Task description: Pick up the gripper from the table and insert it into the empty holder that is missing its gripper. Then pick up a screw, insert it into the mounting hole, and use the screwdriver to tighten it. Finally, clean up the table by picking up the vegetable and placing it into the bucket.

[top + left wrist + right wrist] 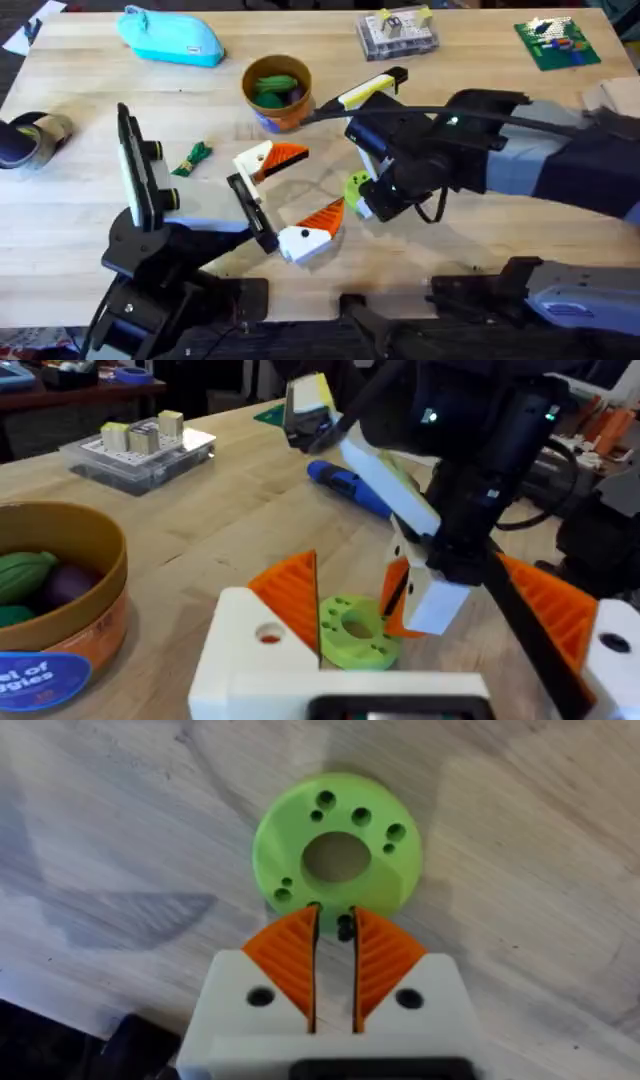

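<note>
Closest up in the overhead view is the left arm, and its tool point(320, 180) is spread wide: two white-and-orange fingers on the black holder point(250, 212). So the gripper point(310, 232) looks seated at the bar's near end, though I can't tell how firmly. Right tool point(362, 195) is down at the lime disc point(356, 184). The leafy vegetable point(193, 157) lies on the surface point(480, 90), well apart from the bucket point(272, 120).

Left wrist view: the blue screwdriver point(345, 485) lies on the wood behind the right arm, nobody holding it. The bucket's blue label point(40, 675) is cut off; I can only read "el of" and something like "uggies".

Right wrist view: the orange pads point(290, 955) are closing on a tiny dark thing point(345, 928) at the disc's rim, which I'd say is the screw.

My guess is we're on the screw pickup. Next it needs a clean lift without dropping it, then lining it up with the mounting hole on the holder.
</note>
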You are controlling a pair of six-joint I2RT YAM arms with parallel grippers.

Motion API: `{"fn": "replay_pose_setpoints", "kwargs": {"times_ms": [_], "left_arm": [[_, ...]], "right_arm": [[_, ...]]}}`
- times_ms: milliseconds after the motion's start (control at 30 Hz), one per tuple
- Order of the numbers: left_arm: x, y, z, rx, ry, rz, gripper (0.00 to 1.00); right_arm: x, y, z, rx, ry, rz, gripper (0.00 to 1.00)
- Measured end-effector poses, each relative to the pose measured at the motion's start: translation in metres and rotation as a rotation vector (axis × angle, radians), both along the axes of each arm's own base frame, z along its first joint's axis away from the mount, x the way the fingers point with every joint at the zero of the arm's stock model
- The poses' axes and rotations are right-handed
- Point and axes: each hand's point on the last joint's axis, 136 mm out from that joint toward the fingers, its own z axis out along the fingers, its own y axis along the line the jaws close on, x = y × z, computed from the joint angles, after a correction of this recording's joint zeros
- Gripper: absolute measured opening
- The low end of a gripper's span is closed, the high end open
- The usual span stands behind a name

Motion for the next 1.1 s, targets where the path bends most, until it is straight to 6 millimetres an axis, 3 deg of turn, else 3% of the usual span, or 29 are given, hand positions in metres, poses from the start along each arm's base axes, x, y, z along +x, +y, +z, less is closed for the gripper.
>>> {"fn": "replay_pose_setpoints", "kwargs": {"times_ms": [333,533,867,967,1100], "left_arm": [[0.0,0.0,0.0,0.0,0.0,0.0,0.99],[0.0,0.0,0.0,0.0,0.0,0.0,0.99],[0.0,0.0,0.0,0.0,0.0,0.0,0.99],[0.0,0.0,0.0,0.0,0.0,0.0,0.99],[0.0,0.0,0.0,0.0,0.0,0.0,0.99]], "right_arm": [[-0.002,-0.003,-0.004,-0.012,0.004,-0.001,0.193],[0.0,-0.006,-0.004,-0.023,-0.01,-0.005,0.01],[-0.003,-0.013,-0.002,-0.047,0.011,-0.013,0.007],[-0.003,-0.015,0.009,-0.061,0.018,-0.015,0.007],[0.015,-0.003,0.041,-0.024,-0.048,-0.02,0.007]]}}
